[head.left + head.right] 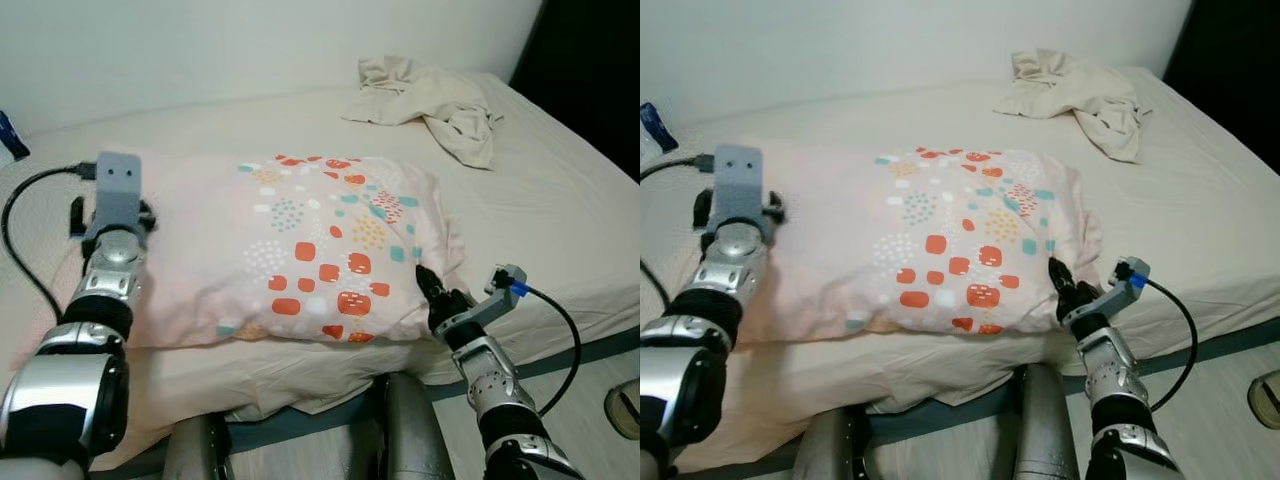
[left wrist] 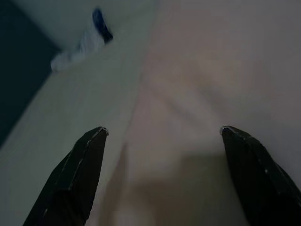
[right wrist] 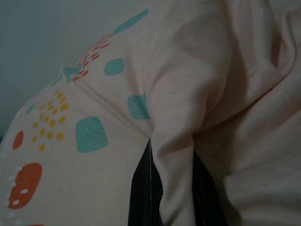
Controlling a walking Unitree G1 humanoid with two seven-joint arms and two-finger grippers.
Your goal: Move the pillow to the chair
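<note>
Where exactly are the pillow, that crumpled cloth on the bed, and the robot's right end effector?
Pillow [image 1: 300, 250]: left eye view, on its patterned top.
Cloth [image 1: 430, 100]: left eye view, middle of the crumpled heap.
Right end effector [image 3: 171, 188]: right wrist view, on the pillow fold pinched between its fingers.

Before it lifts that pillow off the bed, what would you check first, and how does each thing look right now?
1. Right end effector pinching the pillow: ok, a fold of fabric sits between its fingers.
2. Left end effector gripping the pillow: not ok, fingers spread open over the pink edge.
3. Pillow free of other things: ok, the crumpled cloth lies apart, farther up the bed.
4. Right cable clear of the pillow: ok, it hangs beside the bed.
5. Chair location and path: cannot tell.
</note>
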